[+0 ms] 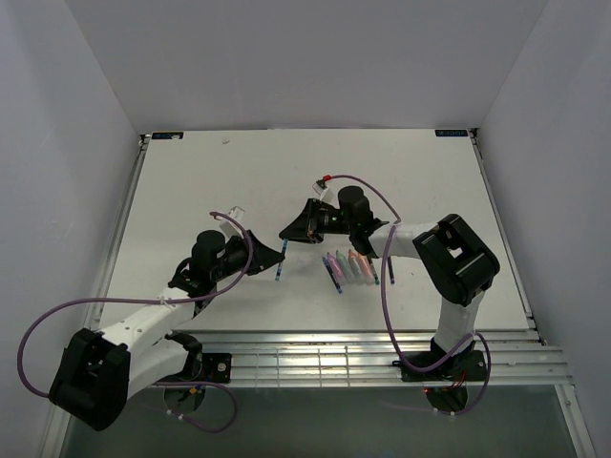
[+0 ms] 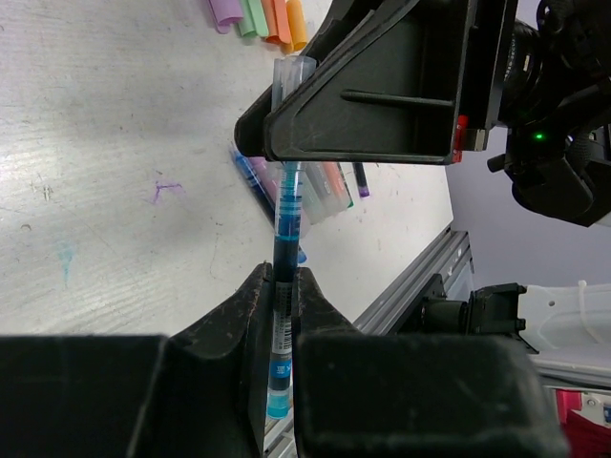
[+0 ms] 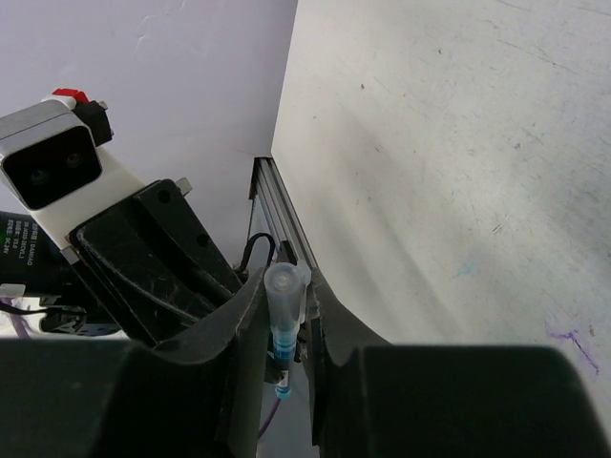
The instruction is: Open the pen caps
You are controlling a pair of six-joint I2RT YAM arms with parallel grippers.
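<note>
Blue pen [image 2: 286, 224] is held over the table [image 1: 191, 181], left of the other pens [image 1: 348, 267]. Left gripper [image 2: 284, 286] clamps the pen's body; right gripper [image 3: 286, 280] clamps its clear cap [image 2: 291, 74]. Risk: an off-axis pull bends the pen, or the cap slips from the grip.

Seen from the left wrist, the black finger [image 2: 382, 95] of the right gripper [image 3: 284, 288] stands in front of the blue pen [image 2: 285, 224]. It hides part of the clear cap [image 2: 292, 72]. Behind that finger the row of pens [image 2: 329, 191] shows only in bits. Farther off, four pastel stubs [image 2: 258, 13] are cut by the top edge; caps or whole pens, I cannot tell. From the right wrist, the barrel shows between the fingers below the cap. From above, the cap is too small to make out.
</note>
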